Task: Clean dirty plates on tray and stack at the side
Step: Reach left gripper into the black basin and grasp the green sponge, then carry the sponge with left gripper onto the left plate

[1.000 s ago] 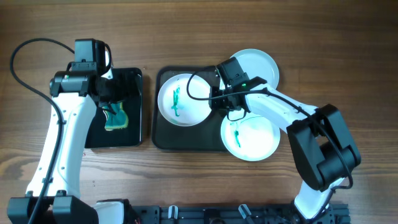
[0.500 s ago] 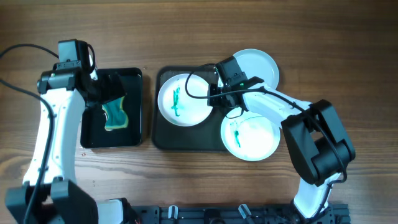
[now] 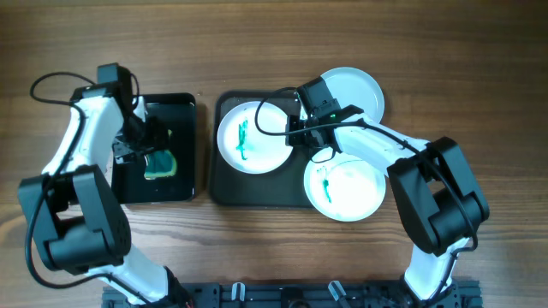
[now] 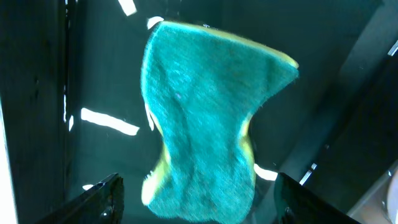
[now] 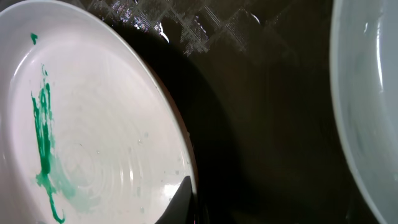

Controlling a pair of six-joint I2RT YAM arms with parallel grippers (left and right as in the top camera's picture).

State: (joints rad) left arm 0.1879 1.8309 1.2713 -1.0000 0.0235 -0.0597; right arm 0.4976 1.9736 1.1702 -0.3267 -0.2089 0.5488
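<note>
You have three plates: two carry green streaks, the left plate (image 3: 257, 158) and the lower-right plate (image 3: 355, 201), and one, the upper plate (image 3: 360, 85), looks clean. You have two trays, the large tray (image 3: 257, 193) and the small tray (image 3: 184, 171), and one sponge (image 3: 159, 162).

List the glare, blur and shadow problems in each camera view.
Overhead: even light, sharp, only faint shadows on the wooden table. Left wrist: white light streaks glare off the glossy small tray; the green sponge looks slightly soft. Right wrist: a patterned glare patch on the big tray near the top edge, the streaked plate fairly sharp, the plate at the right edge blurred.
</note>
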